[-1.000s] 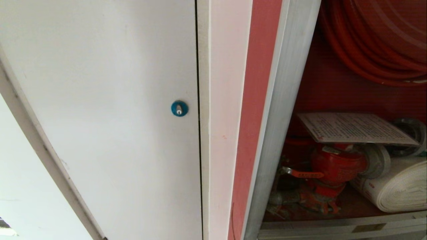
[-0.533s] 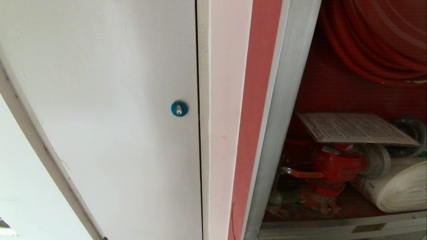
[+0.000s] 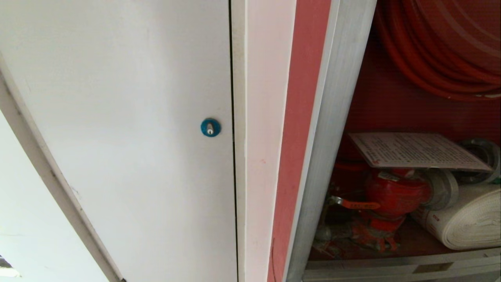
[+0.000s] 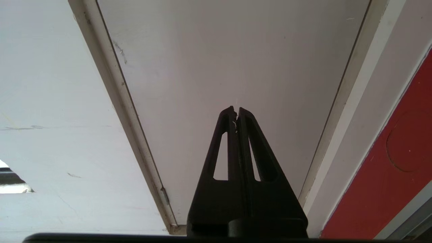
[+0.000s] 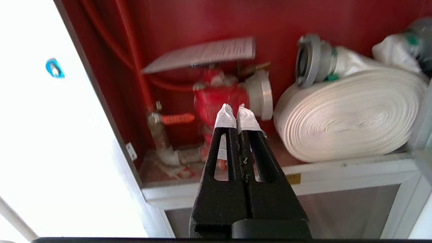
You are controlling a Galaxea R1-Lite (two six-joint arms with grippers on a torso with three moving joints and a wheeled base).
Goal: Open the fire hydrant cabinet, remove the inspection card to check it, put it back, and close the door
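Right wrist view alone shows right gripper [image 5: 237, 113] closed before inspection card [image 5: 202, 54].

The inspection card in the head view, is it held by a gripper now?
No, the inspection card lies flat on top of the red valve inside the fire hydrant cabinet, with no gripper near it.

The inspection card [image 3: 415, 150] lies flat atop the red valve [image 3: 395, 194].
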